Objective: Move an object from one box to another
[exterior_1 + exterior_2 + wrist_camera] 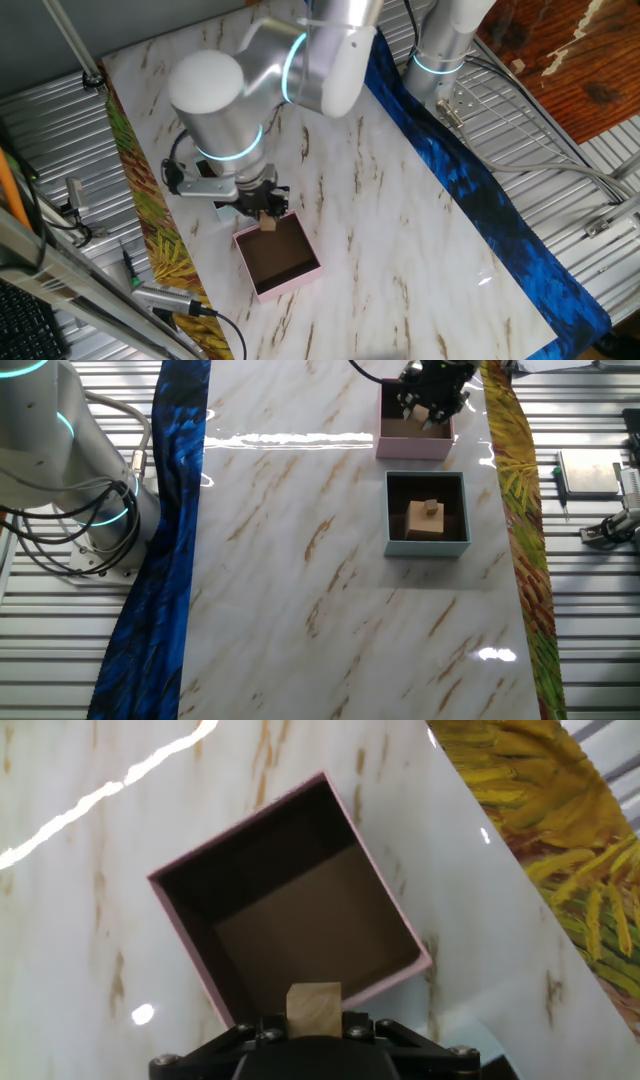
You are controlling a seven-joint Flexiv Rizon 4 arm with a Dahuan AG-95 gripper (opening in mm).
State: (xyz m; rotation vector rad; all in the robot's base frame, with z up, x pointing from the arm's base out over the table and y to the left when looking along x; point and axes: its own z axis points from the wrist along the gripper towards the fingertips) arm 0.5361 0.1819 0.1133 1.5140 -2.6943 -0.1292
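Overhead, the black two-finger gripper (pixel 314 1020) hung above the far edge of the small square pink-walled box (pixel 180 935) with a dark brown inside, its fingers clamped on a small pale wooden block (pixel 313 1008) that poked out between them. In the other fixed view the light-blue-walled square box (pixel 427 546) sat just beside the pink one on the white marble-patterned table (pixel 300 560), and it held a larger tan wooden block (pixel 423 520) with a smaller cube on top. A blue patterned cloth strip (pixel 160 540) ran along one side of the table and a yellow leafy strip (pixel 520 540) along the other.
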